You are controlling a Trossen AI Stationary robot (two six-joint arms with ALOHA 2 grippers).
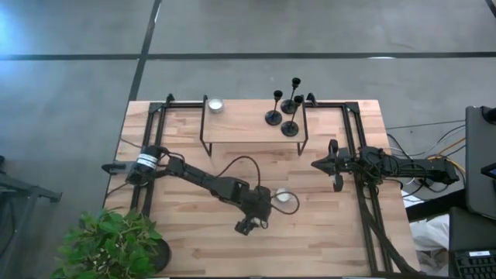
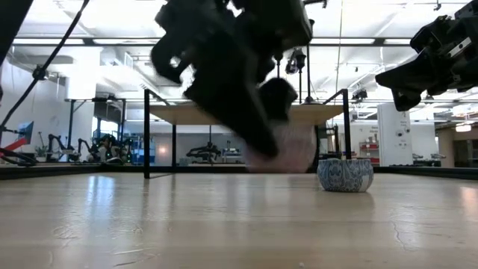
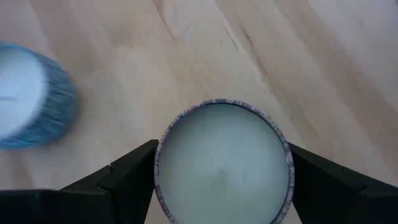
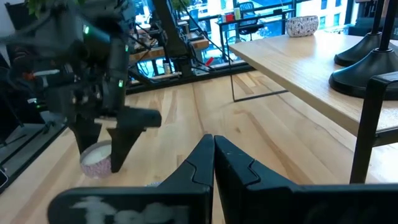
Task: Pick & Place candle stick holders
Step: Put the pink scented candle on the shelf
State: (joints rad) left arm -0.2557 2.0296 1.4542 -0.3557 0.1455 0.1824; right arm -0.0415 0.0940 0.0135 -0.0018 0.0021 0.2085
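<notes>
Three black candle stick holders point(image 1: 273, 116) point(image 1: 292, 103) point(image 1: 291, 128) stand on their round bases on a raised wooden shelf point(image 1: 240, 128) at the table's far side. Their bases also show in the right wrist view point(image 4: 372, 71). My left gripper point(image 1: 248, 225) is over the table's middle, shut on a small round candle cup point(image 3: 221, 165) with pale wax. A second, blue-patterned candle cup point(image 1: 285, 198) sits on the table beside it. My right gripper point(image 1: 322, 164) waits shut at the right, holding nothing. My left gripper pinches the candle cup between its two fingers, one on each opposite side of the round wall point(image 3: 158, 171), just below the rim. The fingers slant down from above. The cup point(image 2: 287, 153) sits wax side up, a little above the tabletop.
A third small candle cup point(image 1: 215, 105) stands on the shelf's left end. The shelf has thin black legs point(image 1: 205, 143). Black frame rails point(image 1: 360, 194) run along the table's left and right sides. A potted plant point(image 1: 112, 244) stands at the near left corner.
</notes>
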